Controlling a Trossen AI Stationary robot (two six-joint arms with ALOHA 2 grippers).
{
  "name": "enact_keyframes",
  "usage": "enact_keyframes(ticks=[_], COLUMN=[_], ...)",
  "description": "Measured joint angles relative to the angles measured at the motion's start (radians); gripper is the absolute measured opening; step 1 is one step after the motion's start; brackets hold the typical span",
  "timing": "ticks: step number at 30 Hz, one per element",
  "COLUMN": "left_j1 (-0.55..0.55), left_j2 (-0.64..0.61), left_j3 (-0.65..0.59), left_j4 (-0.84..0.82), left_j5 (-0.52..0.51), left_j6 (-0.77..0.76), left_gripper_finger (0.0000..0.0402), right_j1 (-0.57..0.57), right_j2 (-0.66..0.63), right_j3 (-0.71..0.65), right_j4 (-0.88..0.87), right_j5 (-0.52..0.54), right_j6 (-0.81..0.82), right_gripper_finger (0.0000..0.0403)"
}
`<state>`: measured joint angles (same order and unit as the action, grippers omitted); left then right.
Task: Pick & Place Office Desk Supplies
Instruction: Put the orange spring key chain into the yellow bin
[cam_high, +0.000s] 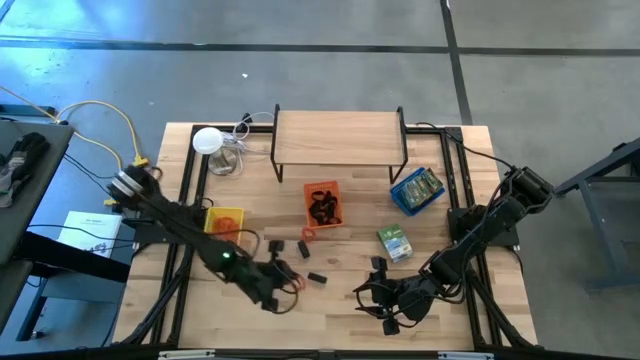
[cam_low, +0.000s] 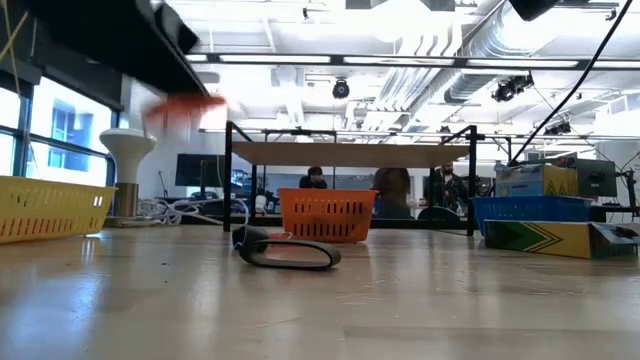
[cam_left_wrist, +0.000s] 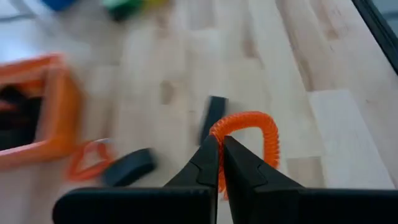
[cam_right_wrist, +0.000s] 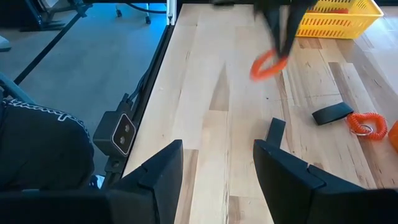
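My left gripper (cam_left_wrist: 219, 142) is shut on a red-orange coiled loop (cam_left_wrist: 252, 124) above the near left part of the table; the same loop shows as an orange blur (cam_low: 185, 108) well above the tabletop and under the left arm's fingers (cam_right_wrist: 268, 64). Another orange loop (cam_left_wrist: 90, 158) and black clip-like pieces (cam_left_wrist: 127, 168) (cam_left_wrist: 213, 115) lie flat on the wood. A green-and-silver packet (cam_high: 395, 243) lies right of centre. My right gripper (cam_right_wrist: 217, 163) stands open over bare wood near the front edge (cam_high: 385, 305), with nothing between its fingers. My left gripper pinches the coiled loop at one point of its ring (cam_left_wrist: 217, 132) between the two fingertips. The fingers slant downward toward the table's middle. The rest of the ring stands out beyond the fingertips, and the loop is lifted clear of the table.
An orange tray (cam_high: 322, 203) with black pieces stands at centre, a yellow tray (cam_high: 225, 222) to its left and a blue tray (cam_high: 417, 190) to its right. A wooden shelf on black legs (cam_high: 338, 140) and a white round lamp (cam_high: 207, 141) are at the back.
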<state>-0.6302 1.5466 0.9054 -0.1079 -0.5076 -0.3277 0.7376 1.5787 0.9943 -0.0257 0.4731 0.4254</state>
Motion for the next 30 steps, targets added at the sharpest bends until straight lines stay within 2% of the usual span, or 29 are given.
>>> enact_keyframes(ticks=[3, 7, 13, 18, 20, 23, 30], left_j1=[-0.027, -0.043, -0.073, -0.102, -0.101, -0.098, -0.077], left_j2=[-0.109, -0.234, -0.375, -0.423, -0.424, -0.422, -0.416], left_j3=[0.002, 0.002, 0.002, 0.003, 0.003, 0.003, 0.003], left_j4=[-0.195, -0.505, -0.963, -1.235, -1.293, -1.342, -1.371], left_j5=[-0.065, -0.083, 0.006, 0.079, 0.129, 0.212, 0.228], left_j6=[-0.091, -0.357, -0.814, -1.077, -1.158, -1.181, -1.207], left_gripper_finger=[0.0001, 0.0001, 0.0001, 0.0001, 0.0001, 0.0010, 0.0024], right_j1=[0.000, 0.000, 0.000, -0.010, -0.016, -0.029, -0.054], right_j2=[0.000, 0.000, 0.000, 0.000, 0.000, 0.000, 0.000], right_j3=[0.000, 0.000, 0.000, 0.000, 0.000, 0.000, 0.000], right_j4=[0.000, 0.000, -0.001, -0.002, -0.002, -0.003, -0.048], right_j5=[0.000, 0.000, 0.000, 0.000, -0.003, -0.004, -0.004], right_j6=[-0.001, -0.002, -0.010, -0.030, -0.037, -0.038, -0.038], right_gripper_finger=[0.0184, 0.0184, 0.0184, 0.0184, 0.0184, 0.0184, 0.0184])
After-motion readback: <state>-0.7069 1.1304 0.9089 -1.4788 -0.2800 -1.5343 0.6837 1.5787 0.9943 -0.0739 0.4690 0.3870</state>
